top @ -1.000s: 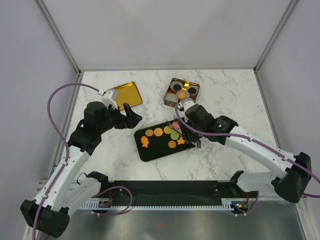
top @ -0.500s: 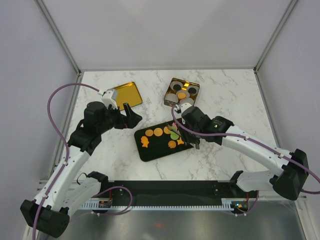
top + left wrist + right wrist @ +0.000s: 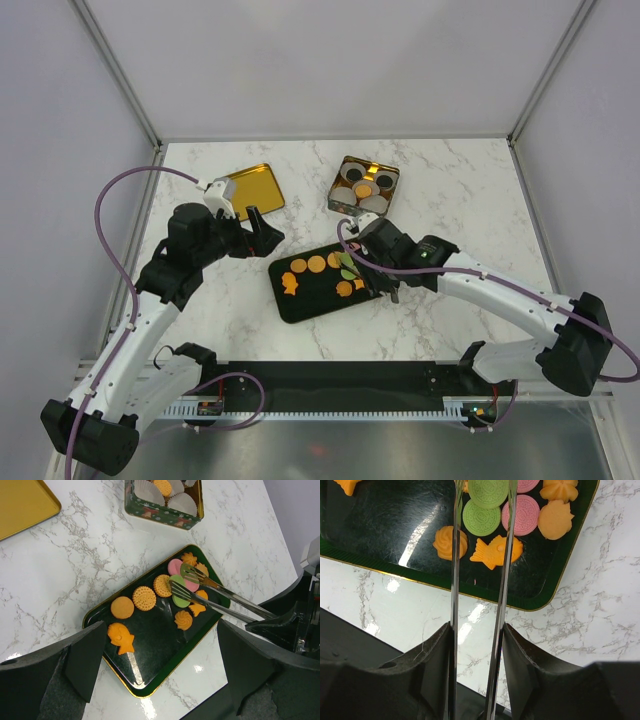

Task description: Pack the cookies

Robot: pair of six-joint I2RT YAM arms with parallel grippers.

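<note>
The cookies lie on a black tray [image 3: 308, 297]: orange rounds [image 3: 316, 264], an orange fish [image 3: 120, 636], a swirl [image 3: 445, 542], a small fish [image 3: 492, 550], pink ones [image 3: 520, 515] and green ones [image 3: 481, 517]. My right gripper [image 3: 385, 270] [image 3: 477, 645] is shut on metal tongs [image 3: 455, 555]. The tong arms stand apart, their tips on either side of the green cookies [image 3: 179, 600]. My left gripper [image 3: 262, 228] [image 3: 162, 680] is open and empty, above the tray's left end.
A green tin [image 3: 365, 183] with pale cup liners and a few cookies stands behind the tray; it also shows in the left wrist view [image 3: 165, 515]. A gold lid [image 3: 248, 190] lies at the back left. Marble table, walls around it.
My right arm has come down a little, bringing the tong tips over the green cookies. The left arm has not moved.
</note>
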